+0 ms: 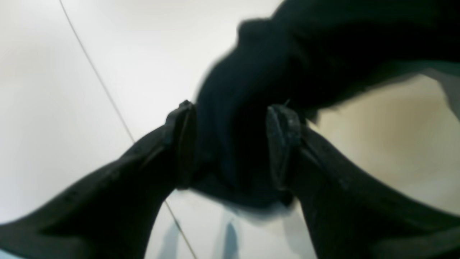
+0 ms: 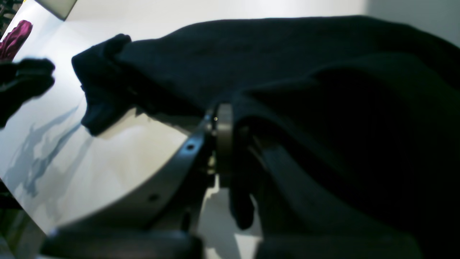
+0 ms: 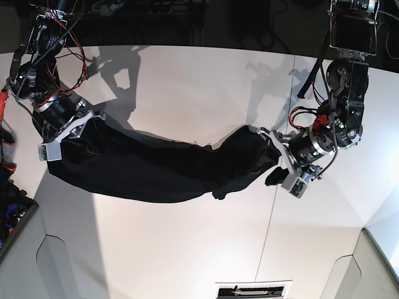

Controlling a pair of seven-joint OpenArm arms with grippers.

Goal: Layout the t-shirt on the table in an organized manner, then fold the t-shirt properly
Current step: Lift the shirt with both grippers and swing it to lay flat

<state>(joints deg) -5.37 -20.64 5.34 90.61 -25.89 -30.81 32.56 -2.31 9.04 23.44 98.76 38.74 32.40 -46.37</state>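
In the left wrist view, the left hand (image 1: pixel 231 144) has its two dark fingers (image 1: pixel 181 144) standing apart with a thick bunch of the black t-shirt (image 1: pixel 287 61) showing through the gap between them; the cloth lies beyond the fingers, so this hand is holding nothing. Beyond the fingertips the cloth rises up and to the right, lifted off the white surface (image 1: pixel 54 108), whose thin dark seam line (image 1: pixel 97 75) runs diagonally on the left side.

In the right wrist view, the right hand (image 2: pixel 230 144) has its fingers drawn together on a thin fold of the t-shirt (image 2: pixel 323 90). A short tongue of cloth hangs below the grip, and the rest spreads out away from the hand toward the far side, with a bunched end (image 2: pixel 104 72) off to the left above the surface (image 2: pixel 107 162).

From the base view, the t-shirt (image 3: pixel 156 165) hangs as a long, sagging band from the right hand toward the left hand, well above the middle of the surface (image 3: pixel 187 93). The right hand (image 3: pixel 65 134) holds one end at that view's left; the left hand (image 3: pixel 280 159) is open near the other end at that view's right, just beside the seam line (image 3: pixel 274 205). The small dark shape below the left hand is one of its fingers. Whether the lowest part of the band touches the surface cannot be told. No container shows anywhere.
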